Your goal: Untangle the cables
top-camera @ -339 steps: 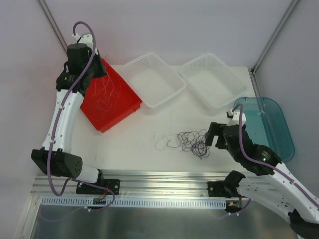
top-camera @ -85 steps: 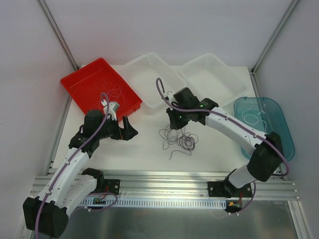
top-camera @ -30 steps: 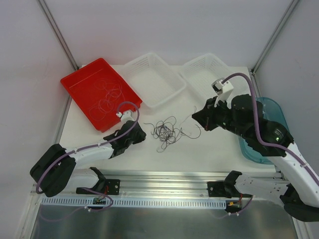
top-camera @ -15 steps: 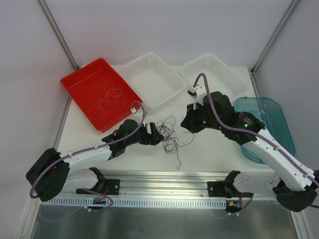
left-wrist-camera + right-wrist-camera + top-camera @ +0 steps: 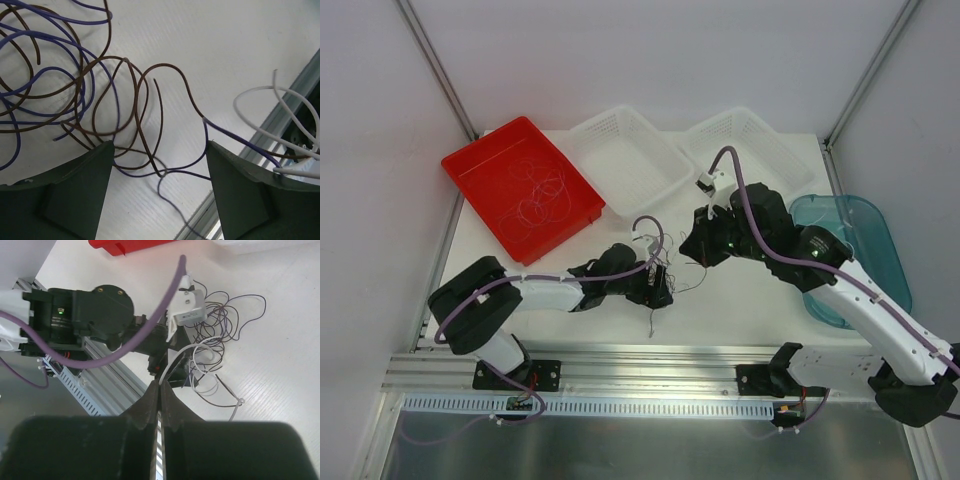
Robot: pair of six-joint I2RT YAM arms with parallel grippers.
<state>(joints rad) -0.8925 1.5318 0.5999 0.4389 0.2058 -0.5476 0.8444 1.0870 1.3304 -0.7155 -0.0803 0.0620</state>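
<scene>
A tangle of brown and purple cables (image 5: 665, 278) lies on the white table between the two arms. My left gripper (image 5: 658, 290) reaches low across the table into it. In the left wrist view its jaws stand open, and brown and purple cables (image 5: 100, 95) cross the gap at my left gripper (image 5: 159, 150). A white cable (image 5: 260, 95) loops at the right. My right gripper (image 5: 693, 248) hovers just right of the tangle. In the right wrist view my right gripper (image 5: 161, 385) is shut on the white cable (image 5: 192, 352), which runs down into the tangle (image 5: 222, 315).
A red tray (image 5: 483, 139) with loose cables stands at the back left. Two white baskets (image 5: 660, 140) (image 5: 712, 124) stand at the back. A teal bin (image 5: 880, 215) is at the right. An aluminium rail (image 5: 640, 360) runs along the near edge.
My left arm has stretched right into the tangle and its jaws have opened. My right gripper moved left toward the tangle and closed on the white cable, then held still.
</scene>
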